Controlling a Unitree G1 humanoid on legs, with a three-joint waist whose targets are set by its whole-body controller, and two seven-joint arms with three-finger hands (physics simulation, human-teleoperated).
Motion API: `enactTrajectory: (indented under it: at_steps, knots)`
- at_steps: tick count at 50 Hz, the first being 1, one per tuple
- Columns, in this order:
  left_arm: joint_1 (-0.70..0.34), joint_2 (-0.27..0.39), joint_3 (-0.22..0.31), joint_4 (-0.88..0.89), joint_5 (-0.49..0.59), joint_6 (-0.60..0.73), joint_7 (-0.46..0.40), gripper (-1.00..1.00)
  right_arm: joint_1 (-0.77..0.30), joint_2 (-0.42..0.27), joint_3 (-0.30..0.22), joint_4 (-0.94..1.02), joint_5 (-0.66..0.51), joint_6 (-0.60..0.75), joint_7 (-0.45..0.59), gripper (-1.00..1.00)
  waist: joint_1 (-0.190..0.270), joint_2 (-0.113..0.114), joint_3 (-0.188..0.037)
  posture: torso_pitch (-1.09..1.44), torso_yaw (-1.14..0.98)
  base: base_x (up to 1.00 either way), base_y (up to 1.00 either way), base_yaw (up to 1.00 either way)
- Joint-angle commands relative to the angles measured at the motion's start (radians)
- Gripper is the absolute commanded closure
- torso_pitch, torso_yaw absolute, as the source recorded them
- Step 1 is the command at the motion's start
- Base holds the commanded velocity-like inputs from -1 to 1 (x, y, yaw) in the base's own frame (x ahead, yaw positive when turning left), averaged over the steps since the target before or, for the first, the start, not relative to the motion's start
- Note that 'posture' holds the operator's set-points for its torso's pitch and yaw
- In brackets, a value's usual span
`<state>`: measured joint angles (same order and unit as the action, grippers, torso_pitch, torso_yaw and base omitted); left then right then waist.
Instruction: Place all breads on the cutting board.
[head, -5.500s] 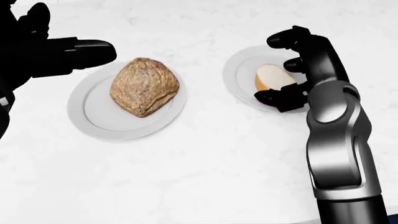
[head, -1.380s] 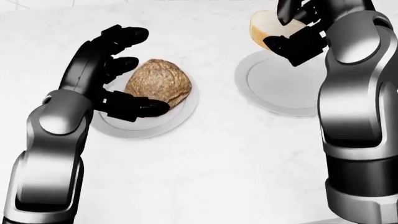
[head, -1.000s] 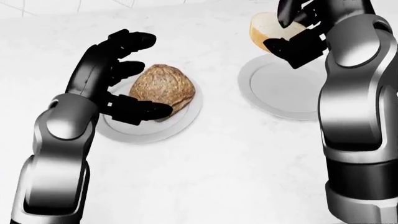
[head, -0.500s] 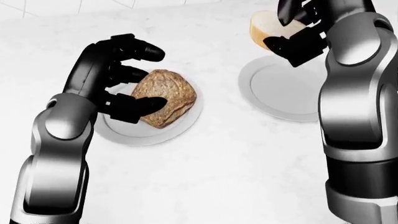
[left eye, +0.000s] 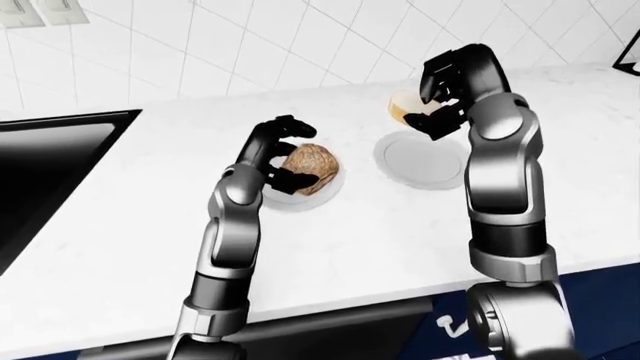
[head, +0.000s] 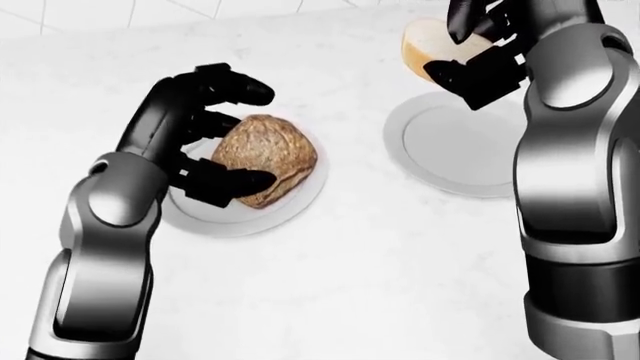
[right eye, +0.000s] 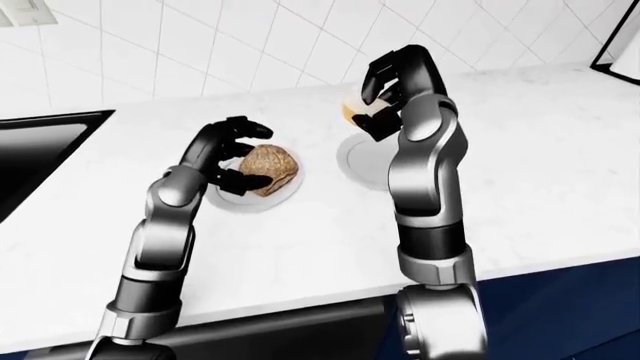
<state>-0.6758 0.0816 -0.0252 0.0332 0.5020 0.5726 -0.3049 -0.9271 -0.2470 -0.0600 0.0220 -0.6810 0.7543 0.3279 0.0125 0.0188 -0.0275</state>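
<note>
A round brown loaf (head: 270, 154) sits on a white plate (head: 213, 223) left of centre in the head view. My left hand (head: 258, 135) is at its left side, fingers and thumb (head: 228, 184) partly closed about it. A pale bread piece (head: 425, 39) is held in my right hand (head: 463, 46), lifted above a second, bare white plate (head: 450, 146) at the upper right. No cutting board shows in any view.
A black sink (left eye: 45, 169) is set into the white counter at the left of the left-eye view. A tiled wall (left eye: 250, 45) runs along the top. The counter's edge (left eye: 400, 300) runs below my arms. A dark object (left eye: 630, 52) pokes in at the top right.
My left hand's fingers have closed in round the brown loaf, which tipped slightly on its plate. The right hand lifted the pale bread off its plate earlier and now holds it still.
</note>
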Motion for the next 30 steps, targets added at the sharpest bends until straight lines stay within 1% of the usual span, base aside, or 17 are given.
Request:
enactTrajectory:
  at_steps: [1, 4, 6, 8, 9, 14, 15, 19, 20, 21, 30]
  knots:
    - [0.035, -0.020, -0.009, 0.024, 0.014, -0.028, 0.008, -0.11, -0.038, -0.010, -0.004, -0.035, -0.006, -0.020, -0.011, 1.00, -0.001, -0.017, -0.004, 0.00, 0.00, 0.00, 0.00, 0.00]
    - [0.036, -0.022, -0.008, 0.023, 0.019, -0.026, 0.005, -0.09, -0.034, -0.011, -0.004, -0.044, -0.008, -0.015, -0.007, 1.00, -0.002, -0.017, -0.006, 0.00, 0.00, 0.00, 0.00, 0.00]
    - [0.026, -0.021, -0.004, 0.042, 0.017, -0.034, 0.009, 0.10, -0.033, -0.011, -0.006, -0.042, -0.006, -0.017, -0.009, 1.00, -0.001, -0.016, -0.006, 0.00, 0.00, 0.00, 0.00, 0.00]
    - [0.023, -0.022, -0.004, 0.036, 0.019, -0.026, 0.006, 0.16, -0.034, -0.011, -0.006, -0.043, -0.006, -0.016, -0.008, 1.00, -0.001, -0.017, -0.006, 0.00, 0.00, 0.00, 0.00, 0.00]
    - [0.020, -0.022, -0.003, 0.035, 0.020, -0.022, 0.004, 0.38, -0.031, -0.009, -0.006, -0.045, -0.006, -0.016, -0.010, 1.00, -0.001, -0.017, -0.007, 0.00, 0.00, 0.00, 0.00, 0.00]
    - [0.015, -0.018, 0.001, 0.048, 0.018, -0.028, 0.007, 0.54, -0.036, -0.012, -0.006, -0.043, -0.004, -0.015, -0.008, 1.00, -0.002, -0.019, -0.005, 0.00, 0.00, 0.00, 0.00, 0.00]
    - [0.007, -0.017, 0.003, 0.051, 0.017, -0.025, 0.007, 0.60, -0.040, -0.014, -0.006, -0.041, -0.004, -0.015, -0.008, 1.00, -0.002, -0.019, -0.004, 0.00, 0.00, 0.00, 0.00, 0.00]
    - [-0.017, -0.012, 0.012, 0.072, 0.008, -0.023, 0.011, 0.63, -0.045, -0.014, -0.004, -0.042, -0.006, -0.010, -0.005, 1.00, -0.002, -0.021, -0.001, 0.00, 0.00, 0.00, 0.00, 0.00]
    - [-0.027, -0.011, 0.016, 0.071, 0.002, -0.015, 0.010, 0.73, -0.046, -0.014, -0.005, -0.039, -0.005, -0.010, -0.006, 1.00, -0.002, -0.022, 0.000, 0.00, 0.00, 0.00, 0.00, 0.00]
    - [-0.034, -0.010, 0.019, 0.068, -0.003, -0.008, 0.010, 1.00, -0.049, -0.014, -0.005, -0.035, -0.004, -0.012, -0.006, 1.00, -0.002, -0.023, 0.001, 0.00, 0.00, 0.00, 0.00, 0.00]
    - [-0.126, 0.012, 0.040, 0.045, -0.055, 0.078, 0.010, 1.00, -0.058, -0.019, -0.006, -0.040, -0.004, -0.004, 0.000, 1.00, -0.002, -0.032, 0.014, 0.00, 0.00, 0.00, 0.00, 0.00]
